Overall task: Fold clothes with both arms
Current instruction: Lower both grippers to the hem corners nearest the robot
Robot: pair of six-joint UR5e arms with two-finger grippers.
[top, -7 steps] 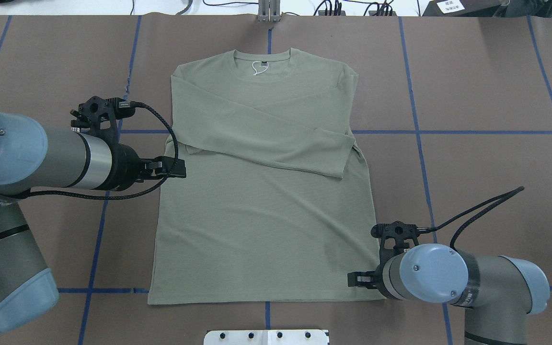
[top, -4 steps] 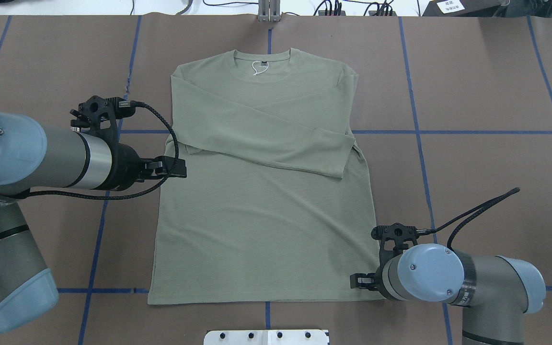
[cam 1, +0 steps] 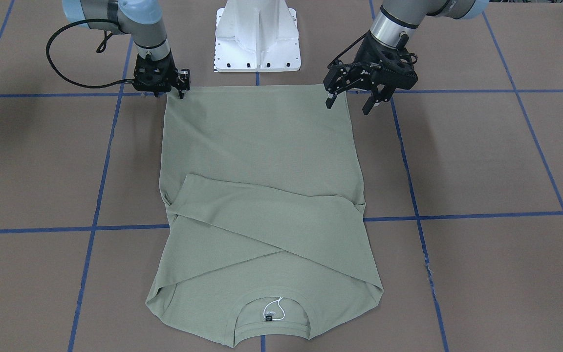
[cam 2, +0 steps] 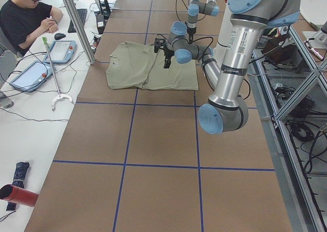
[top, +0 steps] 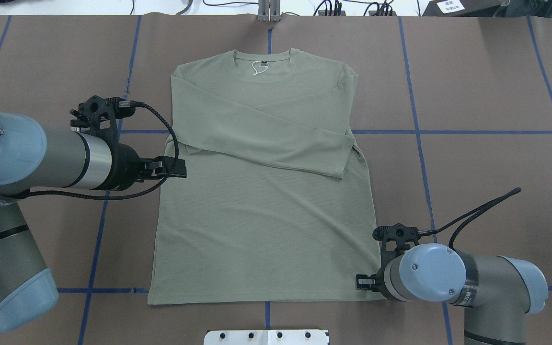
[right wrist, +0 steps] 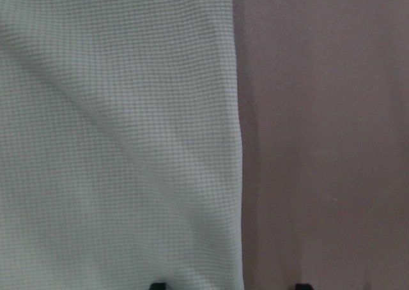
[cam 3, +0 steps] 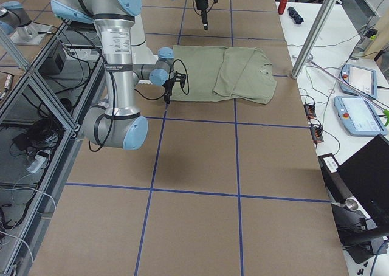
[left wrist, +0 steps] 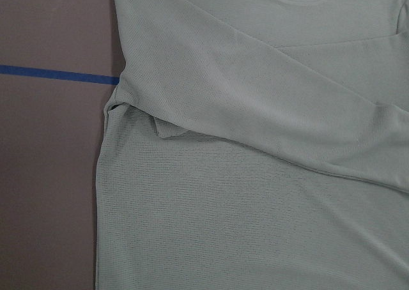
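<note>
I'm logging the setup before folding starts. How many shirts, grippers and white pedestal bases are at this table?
Shirt: 1
Grippers: 2 (left gripper, right gripper)
White base: 1
Total: 4

The sage-green long-sleeved shirt [top: 261, 230] at the centre of the frame is a soft, matt knit. Close up, in the right wrist view, it shows a fine, grid-like rib. The brown worktop [top: 487, 96] beneath looks like matt paper, crossed by smooth blue tape lines [top: 472, 132]. The left arm [top: 65, 158] has a brushed silver-grey metal tube, semi-gloss light-blue caps and a matt black tool [cam 1: 347, 107]. Its black cable [top: 113, 197] is braided. The white pedestal base [cam 1: 257, 34], at the upper centre, looks like painted metal.
</note>
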